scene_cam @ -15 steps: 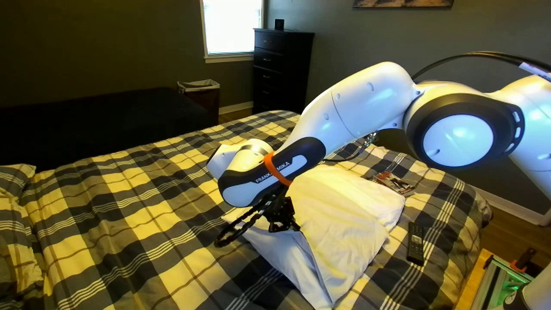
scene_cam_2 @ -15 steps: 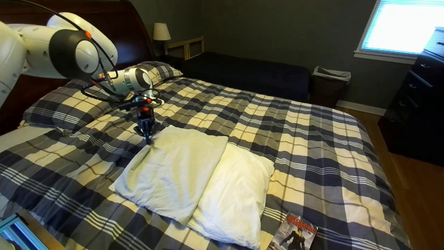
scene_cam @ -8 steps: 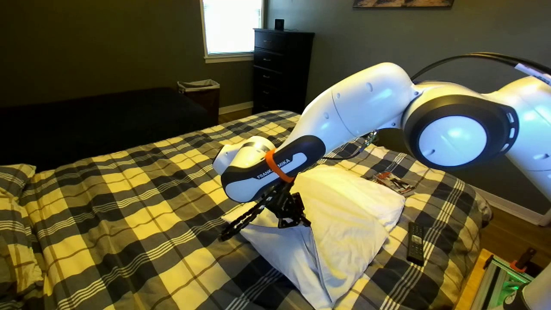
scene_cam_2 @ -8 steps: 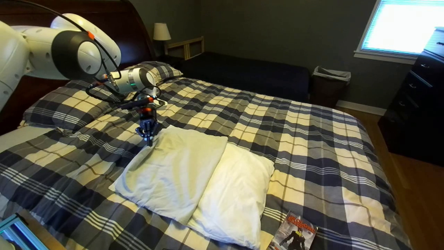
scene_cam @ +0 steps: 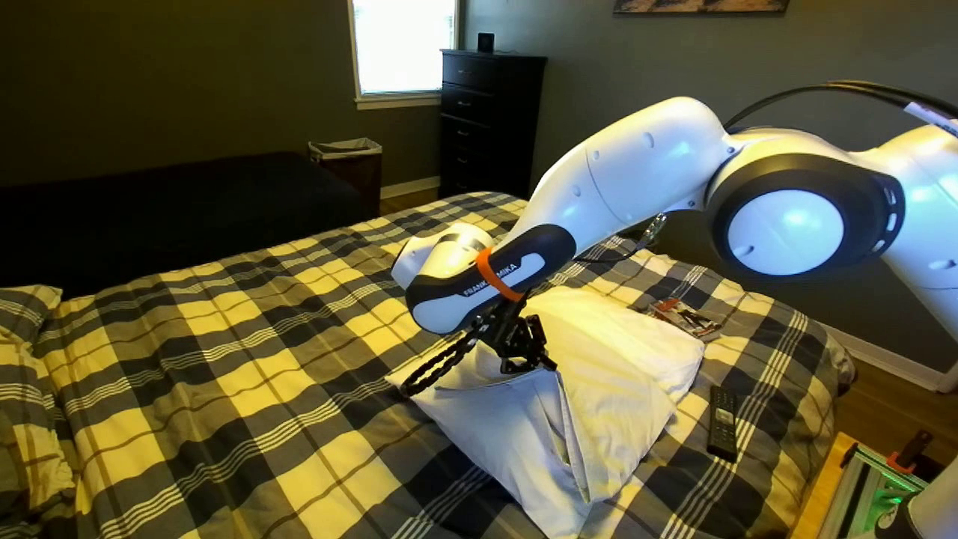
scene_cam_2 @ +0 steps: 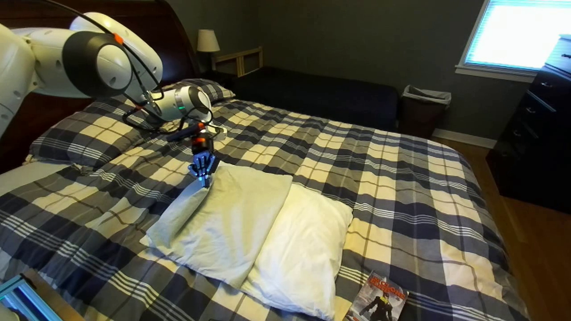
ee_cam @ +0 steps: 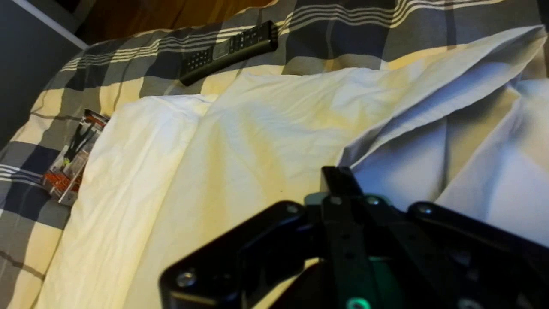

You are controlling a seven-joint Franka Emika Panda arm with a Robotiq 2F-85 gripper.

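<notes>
A: What is the biggest thing here?

B: The bed (scene_cam_2: 392,174), in plaid covers; the robot arm (scene_cam: 629,180) reaches out over it, and a white pillow (scene_cam_2: 308,249) lies flat on it

A: And the pale cloth (scene_cam_2: 227,218)?

B: It lies on the bed over one part of the white pillow, leaving the rest bare; whether it is a pillowcase or a loose cover is hard to tell. One edge stands up in a fold with a gap beneath

A: How would it handle?

B: Likely light, soft and limp, so a lift at one spot would raise only a fold while the rest sags. It hardly looks fragile, though smooth fabric could slide out of a shallow pinch. The free edge seems the best place to take hold

A: Where is the gripper (ee_cam: 339,171) on it?

B: At that raised edge, closed right down, fingertips together, with what looks like a thin pinch of the cloth between them; how deep the bite goes cannot be told

A: Anything smaller?

B: What looks like a film case (scene_cam_2: 379,298) lies near the bare part of the pillow, and a narrow remote control (ee_cam: 231,53) rests on the bed close by, apart from the pillow
</notes>
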